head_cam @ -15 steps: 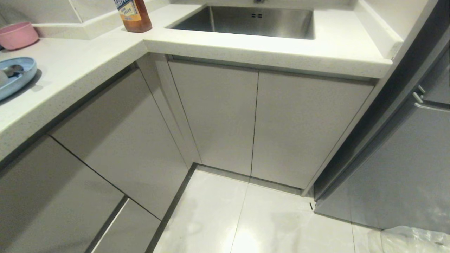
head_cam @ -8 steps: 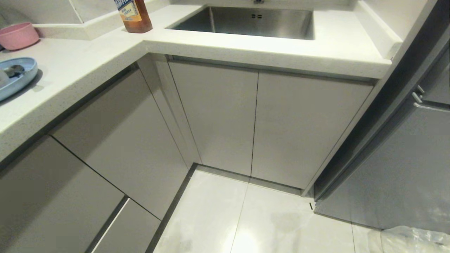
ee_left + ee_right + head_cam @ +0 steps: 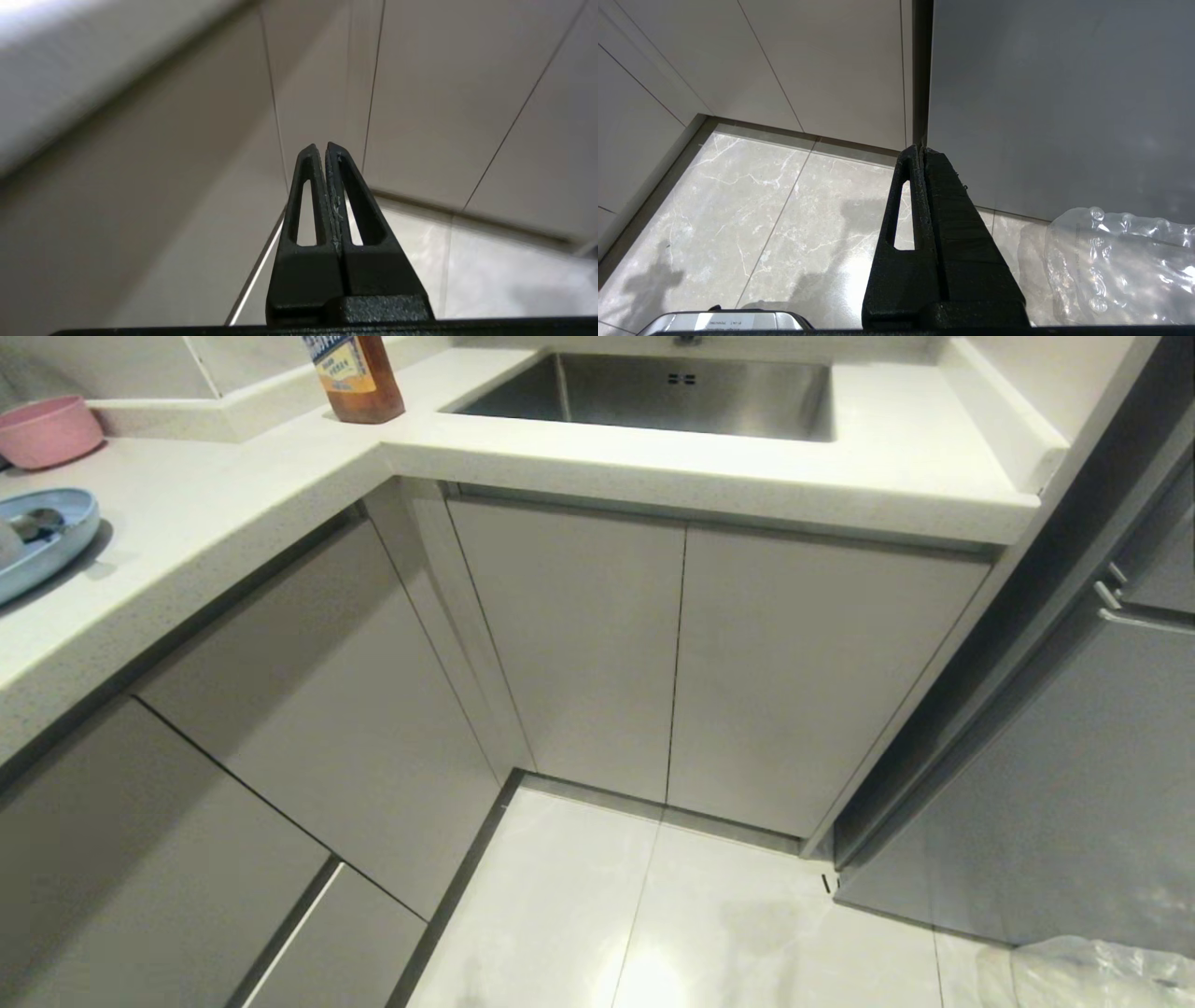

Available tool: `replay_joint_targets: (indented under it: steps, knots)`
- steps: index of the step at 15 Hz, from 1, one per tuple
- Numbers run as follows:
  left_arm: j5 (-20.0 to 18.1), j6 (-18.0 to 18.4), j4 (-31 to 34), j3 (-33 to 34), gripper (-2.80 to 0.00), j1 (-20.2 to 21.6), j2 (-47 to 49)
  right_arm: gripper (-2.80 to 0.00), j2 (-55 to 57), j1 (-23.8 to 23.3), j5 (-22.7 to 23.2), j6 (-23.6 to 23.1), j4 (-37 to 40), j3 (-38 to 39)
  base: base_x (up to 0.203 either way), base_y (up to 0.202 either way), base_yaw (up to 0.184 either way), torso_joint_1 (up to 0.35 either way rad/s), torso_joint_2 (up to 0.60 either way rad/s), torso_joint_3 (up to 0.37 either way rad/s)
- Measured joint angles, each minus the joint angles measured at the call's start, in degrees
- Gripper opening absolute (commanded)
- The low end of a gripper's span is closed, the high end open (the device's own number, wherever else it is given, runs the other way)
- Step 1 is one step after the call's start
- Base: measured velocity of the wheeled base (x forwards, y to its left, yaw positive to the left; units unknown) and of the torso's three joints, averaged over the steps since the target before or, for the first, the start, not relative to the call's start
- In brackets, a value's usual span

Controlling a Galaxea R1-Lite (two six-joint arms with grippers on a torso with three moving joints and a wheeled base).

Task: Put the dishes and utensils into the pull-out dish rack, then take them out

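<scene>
Dishes sit on the white counter (image 3: 224, 513) at our far left: we see only part of the light-blue plate (image 3: 56, 546) with its raised rim, something small and dark resting in it that we cannot make out clearly. Nothing of the pull-out dish rack shows; every pale grey drawer front (image 3: 308, 709) we can see is flush and closed. Our left gripper (image 3: 323, 150) is clenched on nothing, low beside the cabinets, and the right gripper (image 3: 920, 151) is likewise pressed closed and empty above the floor (image 3: 784, 219). We judge the risks to be reaching for the plate nearly out of sight and knocking it off the edge, or a closed fingertip scraping a cabinet panel
</scene>
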Motion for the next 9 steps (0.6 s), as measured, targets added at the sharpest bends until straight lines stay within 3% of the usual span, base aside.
replay_joint_targets:
  steps: [2,4,9]
  knots:
    - [-3.0,-2.7,-1.0,2.9,-2.8,0.0,-0.7,-2.8,0.0,0.0,0.0,0.0,0.0,0.0,0.0,0.0,0.0,0.0,0.0,0.0]
    - [-7.5,-4.0,5.6,3.6,-2.8,0.0,-1.0,-2.8,0.0,0.0,0.0,0.0,0.0,0.0,0.0,0.0,0.0,0.0,0.0,0.0]
    - [-8.7,-3.9,7.1,3.8,-2.8,0.0,-1.2,-2.8,0.0,0.0,0.0,0.0,0.0,0.0,0.0,0.0,0.0,0.0,0.0,0.0]
